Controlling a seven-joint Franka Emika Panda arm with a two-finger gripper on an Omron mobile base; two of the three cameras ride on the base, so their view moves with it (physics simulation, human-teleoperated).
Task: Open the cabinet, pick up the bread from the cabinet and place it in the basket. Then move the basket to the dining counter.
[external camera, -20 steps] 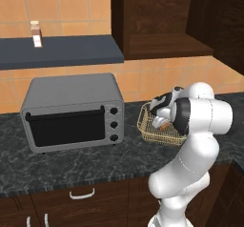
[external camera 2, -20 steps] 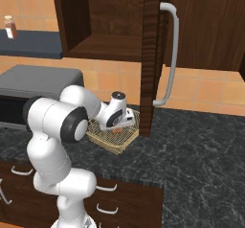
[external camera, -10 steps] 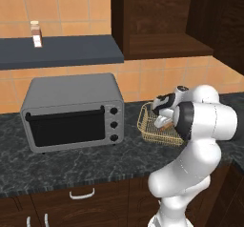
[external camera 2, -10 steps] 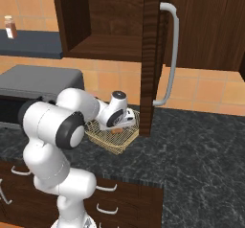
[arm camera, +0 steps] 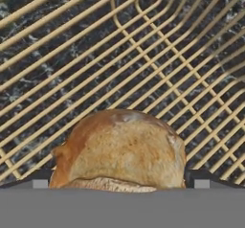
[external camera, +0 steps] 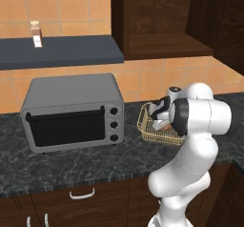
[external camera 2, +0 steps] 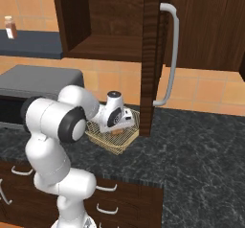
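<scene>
The golden wire-mesh basket (external camera: pixel 148 128) (external camera 2: pixel 111 141) (arm camera: pixel 143 54) stands on the black granite counter, right of the toaster oven. The tan-brown bread (arm camera: pixel 119 148) (external camera 2: pixel 116 131) lies on its mesh floor. My gripper (external camera: pixel 162 120) (external camera 2: pixel 122 122) (arm camera: pixel 119 184) reaches down into the basket, open. In the hand view its fingertips (arm camera: pixel 40 182) stand on either side of the bread, with a narrow gap at each side. The cabinet (external camera: pixel 159 25) (external camera 2: pixel 107 23) is open and its shelf is bare; its door (external camera 2: pixel 151 54) with the silver bar handle (external camera 2: pixel 173 54) swings out just right of the basket. The dining counter is out of view.
A grey toaster oven (external camera: pixel 71 111) (external camera 2: pixel 33 90) stands close to the left of the basket. A dark shelf (external camera: pixel 57 52) above it carries a small bottle (external camera: pixel 35 34). The open cabinet door's edge hangs right beside the hand. Dark drawers (external camera: pixel 81 200) run below the counter.
The arm's elbow has shifted slightly. The hand stays low in the basket with its jaws wide around the bread, which has not moved.
</scene>
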